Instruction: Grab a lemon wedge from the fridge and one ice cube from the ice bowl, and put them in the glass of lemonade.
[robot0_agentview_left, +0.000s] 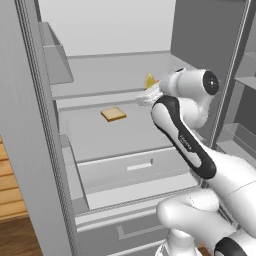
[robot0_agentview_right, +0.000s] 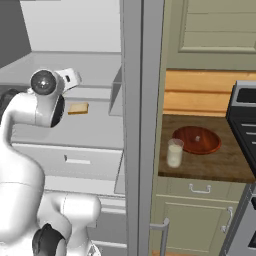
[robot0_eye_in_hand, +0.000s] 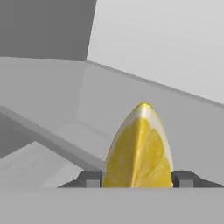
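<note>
1. My gripper (robot0_eye_in_hand: 138, 179) is inside the tall grey French-door fridge with the pale grey interior (robot0_agentview_left: 115, 65), over the upper shelf.
2. My two small dark fingertips (robot0_eye_in_hand: 91, 178) stand partly apart, one on either side of the small bright yellow lemon wedge with a paler edge (robot0_eye_in_hand: 139, 151). Both tips sit right against its flanks; it looks pinched between them, point away from me.
3. From the left base view, the wedge (robot0_agentview_left: 150, 81) peeks out just past my white wrist, above the shelf.
4. A flat tan square slice (robot0_agentview_left: 113, 114) lies on the shelf below, well apart from the wedge.
5. Outside the fridge, right of its door edge, a brown wooden counter (robot0_agentview_right: 220, 167) carries the small clear cylindrical tumbler of pale yellowish-white lemonade (robot0_agentview_right: 175, 153).
6. The shallow round dark reddish-brown ice bowl (robot0_agentview_right: 197, 139) sits just beside the glass, behind it. A small pale speck lies in it.
7. Writing: there is a faint mark on my dark forearm band in the left base view, too blurred to read.
</note>
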